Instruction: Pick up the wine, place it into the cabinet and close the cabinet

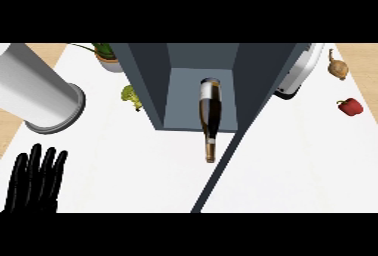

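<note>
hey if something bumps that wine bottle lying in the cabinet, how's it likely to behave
The wine bottle lies on its side, so it would probably roll. Its neck juts past the cabinet floor edge, so it may slide out. It looks like glass: likely rigid, smooth and breakable.

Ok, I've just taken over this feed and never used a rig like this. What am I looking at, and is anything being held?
This is one view from the robot's head, looking steeply down at a white counter. The black shape at lower left is the left robot hand, open with fingers up, resting and holding nothing. The right robot hand is out of view. In the middle stands a dark grey cabinet with its door swung open toward you. The wine bottle lies inside it, neck poking out past the front edge. Around it: a grey cylinder, broccoli, a potted plant, a red pepper and an onion-like bulb.
</note>
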Robot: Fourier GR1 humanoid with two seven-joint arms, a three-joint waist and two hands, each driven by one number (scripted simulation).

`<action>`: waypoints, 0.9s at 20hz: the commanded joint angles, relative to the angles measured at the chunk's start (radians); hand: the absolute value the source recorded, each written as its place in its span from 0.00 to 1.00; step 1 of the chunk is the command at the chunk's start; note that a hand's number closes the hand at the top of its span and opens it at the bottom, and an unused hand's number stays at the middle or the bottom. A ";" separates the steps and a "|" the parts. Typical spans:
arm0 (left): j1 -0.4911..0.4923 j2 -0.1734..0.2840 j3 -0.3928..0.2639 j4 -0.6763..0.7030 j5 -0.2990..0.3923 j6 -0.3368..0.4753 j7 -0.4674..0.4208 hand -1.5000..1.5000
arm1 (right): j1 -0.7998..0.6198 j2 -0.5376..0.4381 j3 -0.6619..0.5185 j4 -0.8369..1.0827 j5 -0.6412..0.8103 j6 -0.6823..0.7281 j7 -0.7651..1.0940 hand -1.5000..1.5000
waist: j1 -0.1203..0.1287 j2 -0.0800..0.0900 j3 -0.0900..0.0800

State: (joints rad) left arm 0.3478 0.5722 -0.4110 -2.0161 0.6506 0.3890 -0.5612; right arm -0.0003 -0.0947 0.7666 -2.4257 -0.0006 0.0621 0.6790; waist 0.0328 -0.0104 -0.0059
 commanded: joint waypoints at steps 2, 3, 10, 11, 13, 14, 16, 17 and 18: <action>0.074 0.082 0.127 -0.046 0.101 -0.107 -0.003 0.00 | -0.186 0.091 0.142 0.054 0.003 -0.165 0.031 1.00 | 0.021 0.004 0.000; 0.100 0.086 0.118 -0.053 0.098 -0.130 -0.019 0.00 | -0.236 0.091 0.149 0.083 0.017 -0.199 0.032 1.00 | 0.030 0.002 -0.001; 0.103 0.146 0.240 -0.024 0.180 -0.239 -0.003 0.00 | -0.544 0.090 0.063 0.277 -0.072 -0.374 0.018 1.00 | 0.036 0.012 0.000; 0.105 0.156 0.263 -0.013 0.196 -0.255 0.004 0.00 | -0.592 0.090 0.045 0.292 -0.095 -0.403 0.035 1.00 | 0.029 0.011 0.001; 0.106 0.147 0.259 -0.010 0.198 -0.267 -0.005 0.00 | -0.706 0.091 -0.001 0.357 -0.130 -0.453 0.055 1.00 | 0.041 0.011 -0.001; 0.129 0.160 0.287 -0.020 0.214 -0.297 -0.014 0.00 | -0.743 0.092 -0.013 0.432 -0.168 -0.460 0.043 1.00 | 0.046 0.012 0.001; 0.113 0.177 0.323 -0.043 0.241 -0.283 0.020 0.00 | -0.840 0.093 -0.042 0.528 -0.224 -0.511 0.009 1.00 | 0.052 0.014 0.002; 0.101 0.170 0.310 -0.004 0.231 -0.318 0.000 0.00 | -0.900 0.093 -0.028 0.583 -0.227 -0.530 -0.011 1.00 | 0.058 0.016 0.000; 0.138 0.207 0.361 -0.045 0.273 -0.336 0.027 0.00 | -0.944 0.094 -0.076 0.617 -0.269 -0.496 0.013 1.00 | 0.066 0.014 0.002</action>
State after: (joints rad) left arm 0.4612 0.7381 -0.1175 -2.0390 0.8712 0.1027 -0.5558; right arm -0.7637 -0.0192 0.7528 -1.9689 -0.1867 -0.4034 0.6986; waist 0.0809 0.0016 -0.0036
